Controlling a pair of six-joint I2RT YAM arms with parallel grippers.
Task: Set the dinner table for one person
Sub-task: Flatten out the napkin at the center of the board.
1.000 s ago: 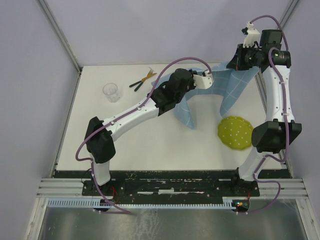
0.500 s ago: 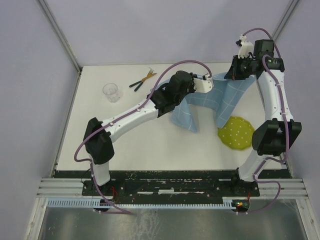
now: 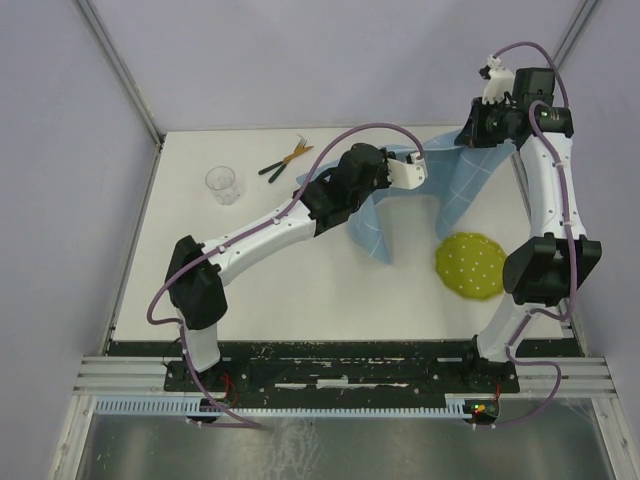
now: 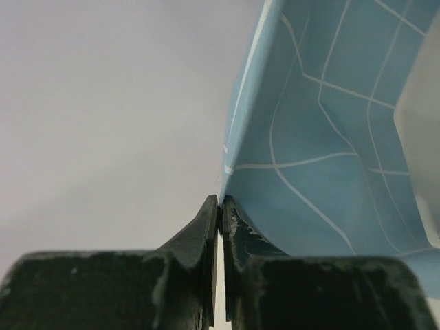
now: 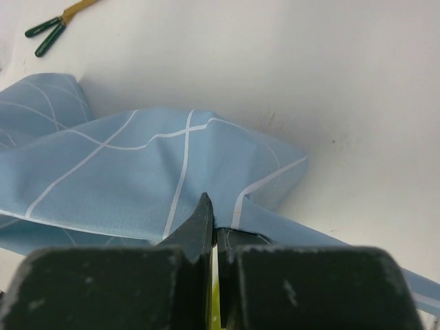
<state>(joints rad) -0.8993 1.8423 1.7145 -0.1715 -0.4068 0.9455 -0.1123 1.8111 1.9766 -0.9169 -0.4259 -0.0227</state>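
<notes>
A light-blue cloth with a white grid hangs lifted above the off-white dinner table at the back right. My left gripper is shut on one corner of it; in the left wrist view the cloth rises from between the closed fingertips. My right gripper is shut on another corner; in the right wrist view the cloth folds around the closed tips. A yellow-green dotted plate lies at the right. A clear glass stands at the back left.
Cutlery with green handles and yellow heads lies at the back of the table, also seen in the right wrist view. The grey enclosure walls stand close behind and beside the table. The right arm reaches up along the right edge.
Both grippers stayed shut on the cloth. The right gripper swung slightly back and forth at the back right; the hanging cloth spread wider half a second ago and now hangs narrower again.
</notes>
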